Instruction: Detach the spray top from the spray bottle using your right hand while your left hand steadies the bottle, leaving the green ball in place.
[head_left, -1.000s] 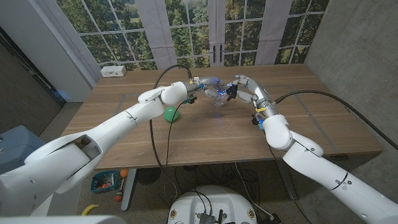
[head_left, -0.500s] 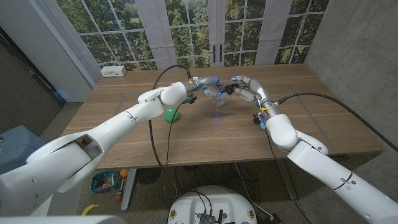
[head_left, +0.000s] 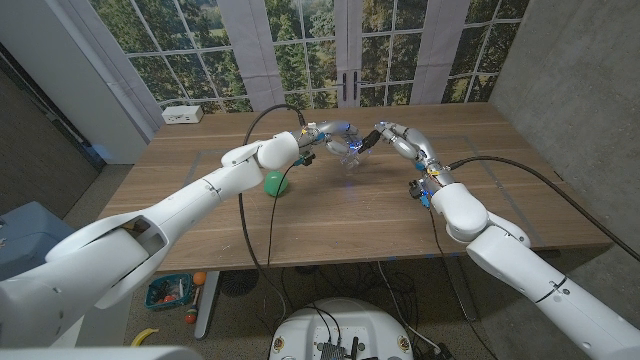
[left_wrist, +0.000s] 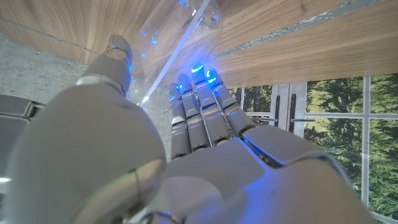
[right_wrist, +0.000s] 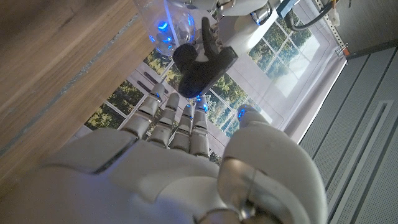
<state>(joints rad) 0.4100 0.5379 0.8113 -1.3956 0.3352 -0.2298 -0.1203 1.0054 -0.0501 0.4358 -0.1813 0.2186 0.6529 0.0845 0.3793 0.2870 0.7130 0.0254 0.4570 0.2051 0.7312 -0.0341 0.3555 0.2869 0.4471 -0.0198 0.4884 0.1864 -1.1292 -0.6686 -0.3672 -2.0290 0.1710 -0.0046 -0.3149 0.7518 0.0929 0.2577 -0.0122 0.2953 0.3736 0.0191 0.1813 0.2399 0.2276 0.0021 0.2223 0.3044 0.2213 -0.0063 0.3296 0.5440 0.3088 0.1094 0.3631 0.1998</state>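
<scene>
A clear spray bottle (head_left: 347, 152) stands off the table at the far middle, tilted, and my left hand (head_left: 316, 136) grips it from the left. The left wrist view shows those fingers (left_wrist: 198, 99) wrapped against the clear bottle (left_wrist: 169, 46). The black spray top (right_wrist: 200, 66) sits at the bottle's (right_wrist: 169, 17) end, right at the fingertips (right_wrist: 186, 109) of my right hand (head_left: 388, 136). Its fingers reach out nearly straight with the thumb apart, and I cannot tell whether they pinch the top. The green ball (head_left: 275, 183) lies on the table under my left forearm.
A white box (head_left: 182, 114) sits at the table's (head_left: 330, 225) far left corner. Black cables run from both wrists across the wood. Windows stand behind the far edge.
My right hand has uncurled and drawn back and up from the bottle's end, its arm swinging right. The left hand, bottle and ball have stayed put.
</scene>
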